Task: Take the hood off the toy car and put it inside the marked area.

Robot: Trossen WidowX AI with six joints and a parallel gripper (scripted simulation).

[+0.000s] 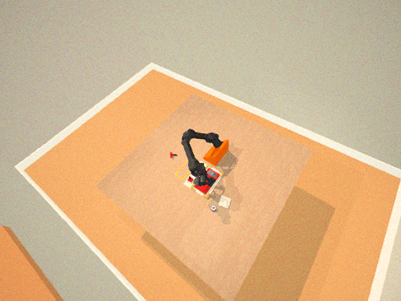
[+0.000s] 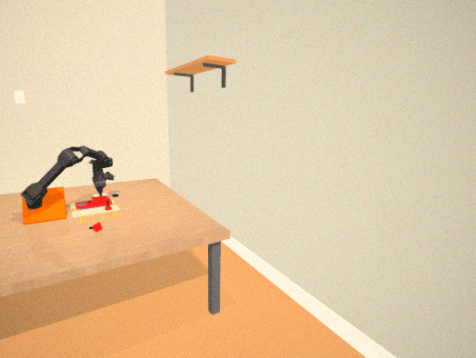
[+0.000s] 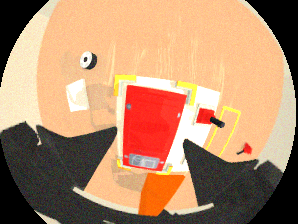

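The toy car (image 1: pixel 207 189) (image 2: pixel 90 204) stands on a white base on the table. In the wrist view its red hood (image 3: pixel 152 121) fills the middle, with a grey window at the near end. My gripper (image 1: pixel 199 180) (image 2: pixel 99 193) (image 3: pixel 150 136) is open and empty. It hangs just above the car, with one dark finger on each side of it, and I cannot tell whether the fingers touch it. The marked area is a yellow outline (image 1: pixel 180 168) (image 3: pixel 234 111) on the table beside the car.
The arm's orange base block (image 1: pixel 216 151) (image 2: pixel 44 205) stands behind the car. A small red piece (image 1: pixel 173 154) (image 2: pixel 96 226) (image 3: pixel 246 149), a white square piece (image 1: pixel 224 201) (image 3: pixel 79 95) and a small ring (image 1: pixel 213 207) (image 3: pixel 87 60) lie loose on the table.
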